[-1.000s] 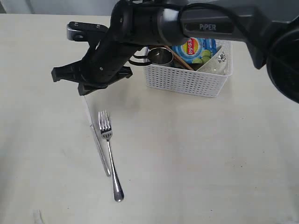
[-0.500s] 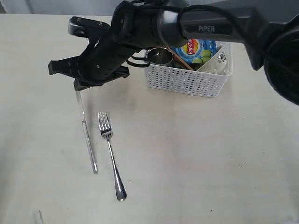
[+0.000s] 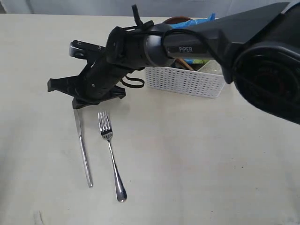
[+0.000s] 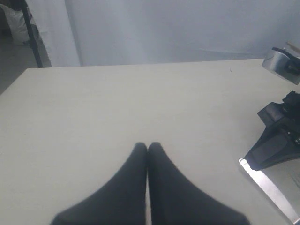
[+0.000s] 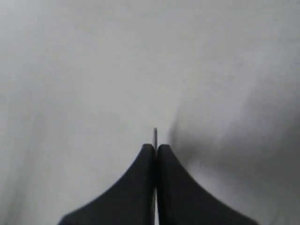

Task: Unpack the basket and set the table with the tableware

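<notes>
**Mia:** Is the table [image 3: 211, 164] set yet?

**Ben:** No, only a little bit. 2 things are out of the basket [image 3: 187, 80]: a fork [image 3: 111, 159] and a knife [image 3: 82, 150]. They sit side by side, near each other but not touching. Both are well apart from the basket.

**Mia:** Who has the knife?

**Ben:** The right arm [image 3: 197, 44] reaches across to that side. The right jaws are pinched shut on the end of the knife nearest the basket. In the right wrist view, a thin bit of metal [image 5: 155, 133] pokes out between them. The other end of the knife looks like it rests on the table. I think the arm is putting the knife in its place next to the fork. That step looks nearly done, but the jaws have not let go yet.

**Mia:** And the other jaws?

**Ben:** The left jaws are closed too, with nothing in them. They hang over a bare part of the table.

**Mia:** What is left in the basket?

**Ben:** The arm hides a lot of it. I can see a blue bag [image 3: 199, 21] sticking up at the back. Next to it is a round brown edge [image 3: 178, 19], maybe a plate. There is something pale inside by the front wall, but I cannot tell what it is. I cannot see a cup, spoon or bowl out on the table. So I think most of the job is yet to do.
</notes>
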{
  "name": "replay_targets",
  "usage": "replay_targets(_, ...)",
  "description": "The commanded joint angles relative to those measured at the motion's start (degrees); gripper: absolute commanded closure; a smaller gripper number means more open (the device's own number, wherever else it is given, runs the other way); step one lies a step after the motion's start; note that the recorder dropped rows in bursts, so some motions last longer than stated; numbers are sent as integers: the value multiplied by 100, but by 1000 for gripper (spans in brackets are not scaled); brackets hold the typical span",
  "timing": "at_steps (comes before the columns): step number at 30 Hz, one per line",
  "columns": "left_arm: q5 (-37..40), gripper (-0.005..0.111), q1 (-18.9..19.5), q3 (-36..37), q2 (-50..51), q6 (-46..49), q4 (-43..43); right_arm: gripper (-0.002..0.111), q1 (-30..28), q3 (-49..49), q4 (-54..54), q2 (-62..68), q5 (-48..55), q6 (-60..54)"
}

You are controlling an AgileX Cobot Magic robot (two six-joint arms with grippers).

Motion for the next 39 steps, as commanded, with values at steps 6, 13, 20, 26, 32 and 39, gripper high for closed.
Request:
replay_targets(6,-3,107,11,20,-16,-21,31,106,-29,5,-288,-17,-282,23)
replay_targets(13,-3,107,11,20,-16,-21,31,66,-29,5,-574,-17,-149,64)
replay_targets(20,-3,107,11,20,-16,-21,31,66,-29,5,-1292,-290,161,95)
replay_targets(26,-3,107,11,20,-16,-21,31,68,-29,5,-2284,-768,986,335)
replay_targets(32,-3,107,11,20,-16,-21,31,73,811,5,-3047,-912,2332,529)
replay_targets(39,-3,107,11,20,-16,-21,71,73,1363,5,-3425,-529,1905,1434)
